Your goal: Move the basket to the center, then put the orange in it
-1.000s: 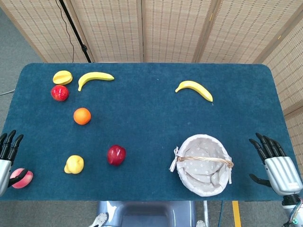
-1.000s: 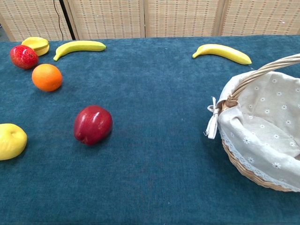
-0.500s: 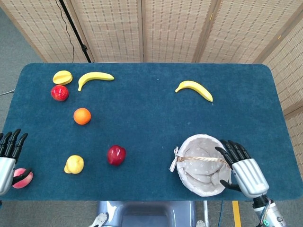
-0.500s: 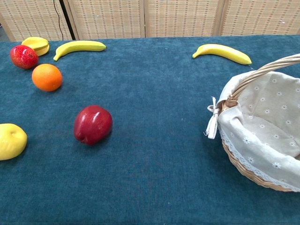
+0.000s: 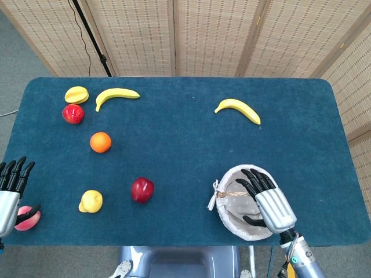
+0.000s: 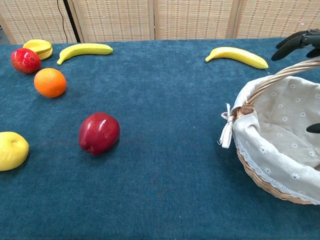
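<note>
1. Head view shows your right hand (image 5: 268, 198) at the lower right of the frame, over the basket (image 5: 232, 179), fingers spread and holding nothing.
2. Its dark fingertips (image 6: 292, 42) show above the basket handle (image 6: 280, 75) at the chest view's right edge.
3. Your left hand (image 5: 8, 191) sits at the lower left edge, fingers apart and empty, with a pink fruit (image 5: 28, 219) just beside it.
4. You'll find the orange (image 5: 100, 142) left of centre, well apart from the basket.
5. A red apple (image 5: 142, 189) lies between them.
</note>
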Robot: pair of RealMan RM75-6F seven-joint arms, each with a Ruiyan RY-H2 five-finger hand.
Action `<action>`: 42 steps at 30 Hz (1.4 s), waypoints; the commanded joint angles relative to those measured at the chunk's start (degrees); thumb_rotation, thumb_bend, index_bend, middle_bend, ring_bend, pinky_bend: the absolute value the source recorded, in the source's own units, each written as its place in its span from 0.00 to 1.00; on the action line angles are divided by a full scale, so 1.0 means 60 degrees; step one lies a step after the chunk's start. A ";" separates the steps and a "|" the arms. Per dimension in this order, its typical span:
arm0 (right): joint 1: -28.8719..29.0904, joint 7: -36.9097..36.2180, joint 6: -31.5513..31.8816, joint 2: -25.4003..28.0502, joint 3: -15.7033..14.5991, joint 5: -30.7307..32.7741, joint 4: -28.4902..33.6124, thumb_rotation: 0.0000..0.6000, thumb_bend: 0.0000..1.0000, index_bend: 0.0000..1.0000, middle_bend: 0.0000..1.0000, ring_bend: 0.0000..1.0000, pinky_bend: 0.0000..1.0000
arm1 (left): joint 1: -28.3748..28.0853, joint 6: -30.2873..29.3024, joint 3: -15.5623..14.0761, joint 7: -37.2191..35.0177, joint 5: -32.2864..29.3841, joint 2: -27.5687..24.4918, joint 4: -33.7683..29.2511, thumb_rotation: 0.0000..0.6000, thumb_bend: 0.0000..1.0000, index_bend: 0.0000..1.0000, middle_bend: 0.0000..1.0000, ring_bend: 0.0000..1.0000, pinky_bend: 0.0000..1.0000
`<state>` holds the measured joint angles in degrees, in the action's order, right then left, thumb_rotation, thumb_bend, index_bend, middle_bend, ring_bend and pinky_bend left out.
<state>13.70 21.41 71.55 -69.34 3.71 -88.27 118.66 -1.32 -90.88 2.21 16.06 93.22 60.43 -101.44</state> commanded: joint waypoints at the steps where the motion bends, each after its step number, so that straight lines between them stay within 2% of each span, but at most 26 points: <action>1: 0.0160 0.0225 0.0050 -0.0418 0.0225 0.0155 -0.0225 1.00 0.00 0.48 0.38 0.37 0.44 | -0.0003 0.0003 0.0002 -0.0041 -0.0034 -0.0005 0.0031 1.00 0.08 0.00 0.00 0.00 0.00; 3: 0.0192 0.0253 0.0471 -0.0945 0.0478 0.0009 -0.0640 1.00 0.04 0.68 0.59 0.58 0.64 | -0.0002 0.0008 -0.0006 -0.0088 -0.0066 -0.0005 0.0061 1.00 0.08 0.00 0.00 0.00 0.00; 4: 0.0224 0.0298 0.0685 -0.1248 0.0642 -0.0025 -0.0954 1.00 0.07 0.74 0.65 0.66 0.71 | 0.0012 0.0012 -0.0018 -0.0133 -0.0104 0.0000 0.0086 1.00 0.08 0.00 0.00 0.00 0.00; 7: 0.0292 0.0541 0.0789 -0.1506 0.0689 -0.0036 -0.1320 1.00 0.09 0.76 0.68 0.71 0.77 | 0.0028 -0.0014 -0.0037 -0.0223 -0.0118 0.0014 0.0146 1.00 0.08 0.00 0.00 0.00 0.00; 18: 0.0453 0.0745 0.0888 -0.1342 0.0828 -0.0052 -0.1208 1.00 0.12 0.76 0.68 0.72 0.77 | 0.0016 0.0027 -0.0073 -0.0305 -0.0190 0.0074 0.0226 1.00 0.08 0.00 0.00 0.00 0.00; 24: 0.0704 0.0778 0.0778 -0.1180 0.1142 0.0062 -0.1001 1.00 0.13 0.76 0.68 0.72 0.77 | -0.0028 0.0102 -0.0083 -0.0274 -0.0215 0.0137 0.0232 1.00 0.08 0.00 0.00 0.00 0.00; 33: 0.1419 0.1096 0.0221 -0.0979 0.1852 0.0902 -0.0592 1.00 0.13 0.76 0.68 0.72 0.77 | -0.0135 0.0242 -0.0043 -0.0253 -0.0334 0.0242 0.0283 1.00 0.08 0.00 0.00 0.00 0.00; 42: 0.2268 0.0951 -0.0407 -0.1495 0.2288 0.1776 -0.0916 1.00 0.13 0.76 0.68 0.72 0.77 | -0.0114 0.0169 0.0000 -0.0378 -0.0459 0.0185 0.0349 1.00 0.08 0.00 0.00 0.00 0.00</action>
<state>26.27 27.37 69.87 -77.31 16.85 -78.53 113.89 -2.04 -89.83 2.18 13.87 90.55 61.58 -99.41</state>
